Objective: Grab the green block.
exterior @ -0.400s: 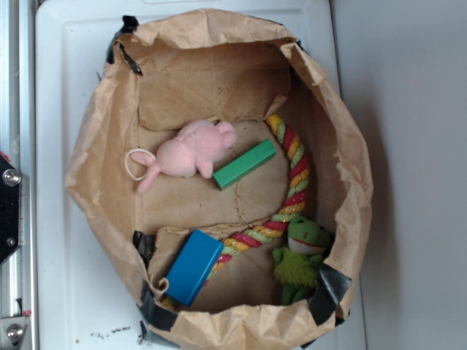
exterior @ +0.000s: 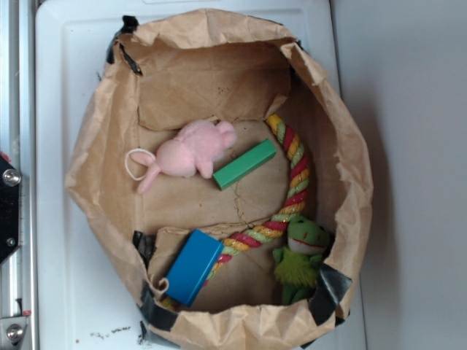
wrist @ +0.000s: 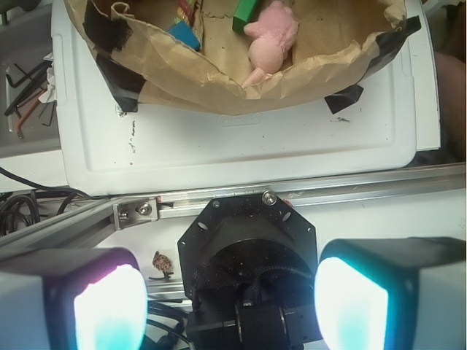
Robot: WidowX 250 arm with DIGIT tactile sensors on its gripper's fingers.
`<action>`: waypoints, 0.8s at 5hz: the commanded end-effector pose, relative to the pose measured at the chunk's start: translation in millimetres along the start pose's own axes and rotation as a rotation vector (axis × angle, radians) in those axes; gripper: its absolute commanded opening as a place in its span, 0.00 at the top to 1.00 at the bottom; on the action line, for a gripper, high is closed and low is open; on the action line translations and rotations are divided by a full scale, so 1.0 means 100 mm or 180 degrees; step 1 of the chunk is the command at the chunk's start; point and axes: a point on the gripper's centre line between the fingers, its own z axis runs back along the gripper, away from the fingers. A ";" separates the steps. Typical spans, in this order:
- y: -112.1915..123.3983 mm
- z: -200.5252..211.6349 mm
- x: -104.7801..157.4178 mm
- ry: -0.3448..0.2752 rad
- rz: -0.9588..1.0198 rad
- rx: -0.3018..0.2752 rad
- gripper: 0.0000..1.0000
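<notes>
- Green block (exterior: 245,164) is the target; start from the claw (wrist: 232,300), which shows only in the wrist view, its two pale pads (wrist: 350,301) spread wide with nothing between them.
- Claw hangs over the arm's own black base (wrist: 248,251) and a metal rail (wrist: 306,193), outside the bag (exterior: 343,168) and well apart from the block. Reaching is the step in hand, I judge; nothing is gripped.
- Beyond the rail lies a white tray (wrist: 241,149), and on it the brown paper bag with its rim rolled down and taped at spots.
- Block lies flat on the bag floor near the middle, tilted, one long side just beside a pink plush (exterior: 191,151); whether they touch I cannot tell. In the wrist view only one end of the block (wrist: 246,14) peeks past the plush (wrist: 270,40).
- A striped rope (exterior: 292,182) curves near the block's far end, apart from it. A blue block (exterior: 193,266) and a frog plush (exterior: 300,257) sit well away.
- To do this well, I judge: carry the claw over the bag rim before dropping, so paper is not snagged.
- Turn the wrist so the pads close across the narrow width, not along the length.
- Aim nearer the rope end, where the plush crowds less; a pad landing on the plush would lift the wrong thing or skew the grip.
- Descend until pads straddle both long faces, then close.
</notes>
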 end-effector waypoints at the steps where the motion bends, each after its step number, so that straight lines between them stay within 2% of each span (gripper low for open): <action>1: 0.08 -0.03 0.51 -0.0113 0.0200 0.0005 0.00; 2: 0.13 -0.12 0.66 -0.0202 0.0199 0.0064 0.00; 3: 0.23 -0.19 0.85 -0.0380 0.0199 0.0117 0.00; 4: 0.29 -0.26 1.02 -0.0400 0.0273 0.0101 0.00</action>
